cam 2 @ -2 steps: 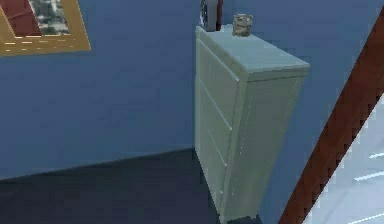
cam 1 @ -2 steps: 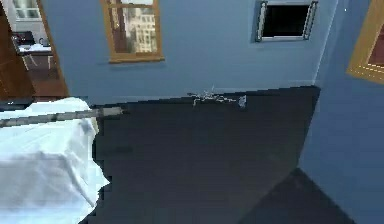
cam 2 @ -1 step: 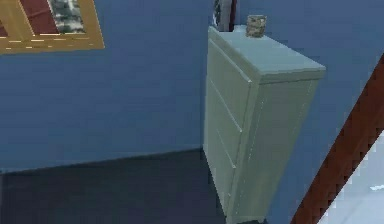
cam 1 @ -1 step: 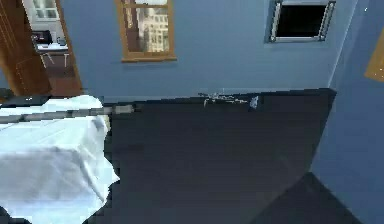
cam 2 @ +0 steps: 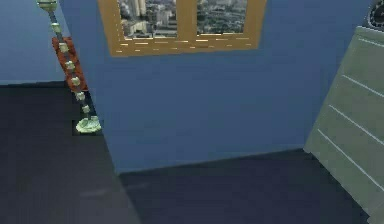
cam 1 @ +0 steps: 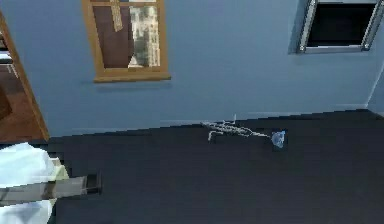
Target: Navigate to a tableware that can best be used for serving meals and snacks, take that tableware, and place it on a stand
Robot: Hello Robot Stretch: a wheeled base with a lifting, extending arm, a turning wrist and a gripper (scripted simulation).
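Two framed things break the plain blue wall [cam 1: 230,70] in the forward view: a wood-framed window [cam 1: 125,40] toward the left and a silver-framed dark panel toward the right. On the dark floor [cam 1: 220,180] near the wall lies a thin wire-like metal object [cam 1: 232,129] with a small bluish lump [cam 1: 278,140] at its end. The arm side view has a slender pole with red segments [cam 2: 70,70] on a pale green base, and a white drawer unit [cam 2: 355,110]. Where the tableware is cannot be told, nor how the gripper's fingers stand.
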